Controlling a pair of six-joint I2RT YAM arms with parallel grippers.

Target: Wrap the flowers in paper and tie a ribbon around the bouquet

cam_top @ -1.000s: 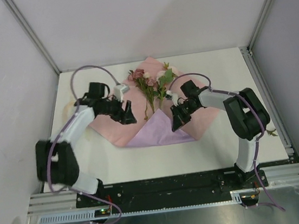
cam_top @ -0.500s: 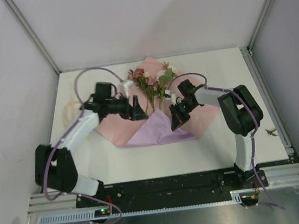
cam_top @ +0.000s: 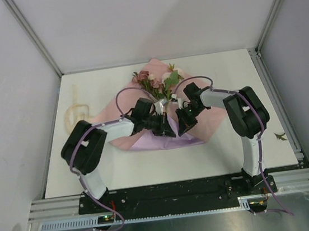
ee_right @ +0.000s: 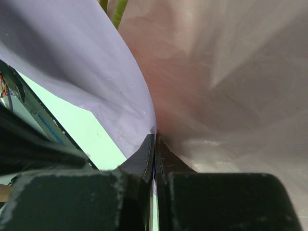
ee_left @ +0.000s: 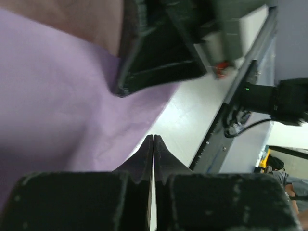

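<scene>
One paper (ee_right: 231, 72), seemingly in right gripper (ee_right: 154, 140).

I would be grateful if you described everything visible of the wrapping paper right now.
The paper is a thin, creased sheet, pink above and lilac beneath, lying diamond-wise on the white table. Its near corner is folded over, showing lilac. The flowers lie along its middle. The right tool is shut, pinching the fold's edge; the shut left tool sits at the lilac flap, grip unclear.

Flowers (cam_top: 153, 84) on paper (cam_top: 214, 116), left claw (cam_top: 166, 130) and right claw (cam_top: 183, 126) close at lilac fold — ribbon (cam_top: 78, 109) apart, left
</scene>
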